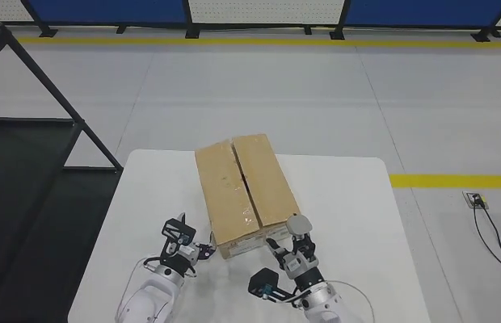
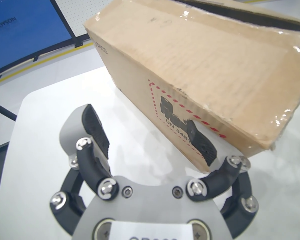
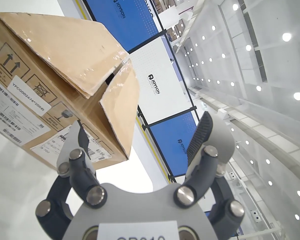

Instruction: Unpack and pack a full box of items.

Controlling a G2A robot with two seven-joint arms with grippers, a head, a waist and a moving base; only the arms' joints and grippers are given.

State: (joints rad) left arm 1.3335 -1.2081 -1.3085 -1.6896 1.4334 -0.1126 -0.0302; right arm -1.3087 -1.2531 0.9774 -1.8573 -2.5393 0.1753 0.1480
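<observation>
A brown cardboard box (image 1: 244,191) lies on the white table (image 1: 347,210), its two top flaps folded down with a dark slit between them. My left gripper (image 1: 204,252) is open at the box's near left corner; in the left wrist view the box (image 2: 202,58) fills the middle and the gripper (image 2: 147,133) has one pad close against the printed side. My right gripper (image 1: 289,252) is open at the box's near right corner. In the right wrist view the gripper (image 3: 142,136) is tilted upward beside the labelled end of the box (image 3: 52,76), where one flap stands slightly lifted.
A dark metal frame (image 1: 40,97) stands off the table's left side. Blue and white partition panels (image 1: 267,12) line the far floor beyond a yellow line. Bare tabletop lies on both sides of the box.
</observation>
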